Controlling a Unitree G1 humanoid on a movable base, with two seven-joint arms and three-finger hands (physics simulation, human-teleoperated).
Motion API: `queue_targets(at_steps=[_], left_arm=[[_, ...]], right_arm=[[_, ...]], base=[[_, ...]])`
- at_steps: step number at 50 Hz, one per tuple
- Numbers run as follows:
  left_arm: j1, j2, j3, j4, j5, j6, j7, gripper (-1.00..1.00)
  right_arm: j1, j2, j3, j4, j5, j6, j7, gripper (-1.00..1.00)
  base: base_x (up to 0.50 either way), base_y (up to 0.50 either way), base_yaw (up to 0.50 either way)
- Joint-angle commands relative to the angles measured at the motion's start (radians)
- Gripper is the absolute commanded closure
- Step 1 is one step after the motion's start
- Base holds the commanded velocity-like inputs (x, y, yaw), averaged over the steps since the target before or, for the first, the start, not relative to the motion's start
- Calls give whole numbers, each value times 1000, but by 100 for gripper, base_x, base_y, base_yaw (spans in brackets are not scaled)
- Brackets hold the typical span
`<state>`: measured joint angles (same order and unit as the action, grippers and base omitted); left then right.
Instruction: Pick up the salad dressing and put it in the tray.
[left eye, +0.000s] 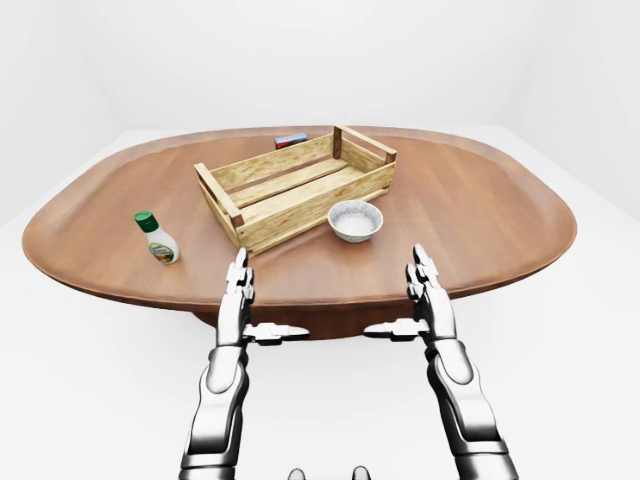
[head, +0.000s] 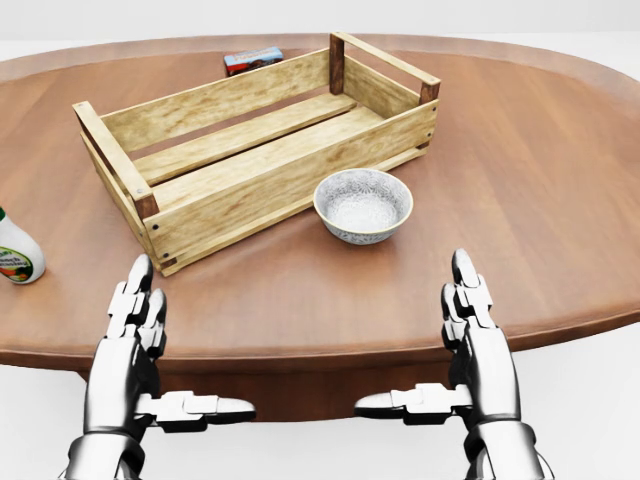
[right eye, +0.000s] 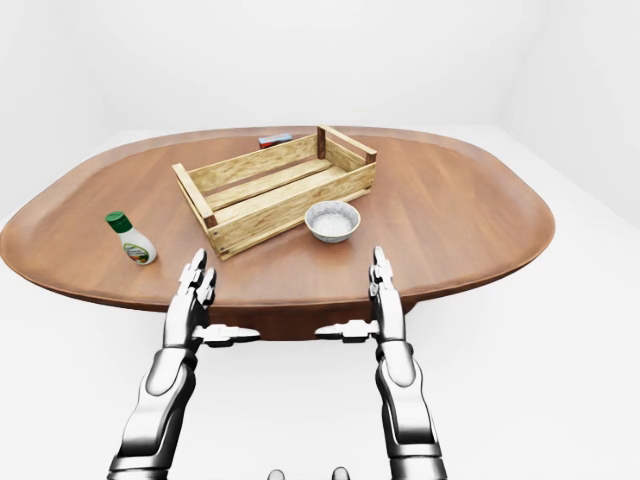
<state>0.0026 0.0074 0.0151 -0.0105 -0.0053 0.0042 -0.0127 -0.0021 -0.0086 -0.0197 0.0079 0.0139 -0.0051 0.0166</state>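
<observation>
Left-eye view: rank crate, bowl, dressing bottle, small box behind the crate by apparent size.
1. Wooden crate
2. Bowl
3. Salad dressing bottle
4. Small box, lying higher in the view and partly hidden by the crate, so its rank is unsure.

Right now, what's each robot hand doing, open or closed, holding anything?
Left robot hand: open, fingers straight, holding nothing.
Right robot hand: open, fingers straight, holding nothing.

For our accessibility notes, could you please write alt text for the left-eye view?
An oval wooden table holds an empty slatted wooden tray, with a salad dressing bottle standing apart at its left and a small bowl just below it. The robot's left hand and right hand hover open at the near edge.
</observation>
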Motion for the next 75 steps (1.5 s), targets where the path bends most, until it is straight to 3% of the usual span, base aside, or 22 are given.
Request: queue_targets(at_steps=[1,2,3,19,24,32,38,46,63,75], left_arm=[[12,13,34,-81,-19,52,-16,-100],[13,16,41,-109,-26,74,-16,-100],[19,23,56,-188,-33,83,-11,-100],[-20,84,231,-505,-73,83,-21,-100],[-44,107,282,-542,-87,83,-23,-100],[-102,180,407,-600,-146,83,-21,-100],[-146,253,515,-637,-233,83,2,-100],[-130,251,489,-613,-226,83,12,-100],[-137,267,510,-594,-232,83,14,-100],[-132,258,498,-591,-218,83,5,-100]], right_arm=[[16,-17,-42,-57,39,36,26,-100],[24,-19,-47,-91,38,53,20,-100],[38,-25,-55,-161,37,92,16,-100],[82,-48,-176,-712,-4,92,71,-100],[74,-46,-210,-762,-37,92,94,-100],[63,-49,-252,-823,-105,92,125,-100],[60,-55,-211,-742,-198,92,143,-100],[54,-49,-197,-730,-228,92,147,-100],[40,-52,-139,-722,-337,92,139,-100],[40,-46,-148,-706,-355,92,142,-100]], base=[[0,0,0],[0,0,0],[0,0,0],[0,0,0],[0,0,0],[0,0,0],[18,50,0],[18,50,0],[21,50,0],[21,50,0]])
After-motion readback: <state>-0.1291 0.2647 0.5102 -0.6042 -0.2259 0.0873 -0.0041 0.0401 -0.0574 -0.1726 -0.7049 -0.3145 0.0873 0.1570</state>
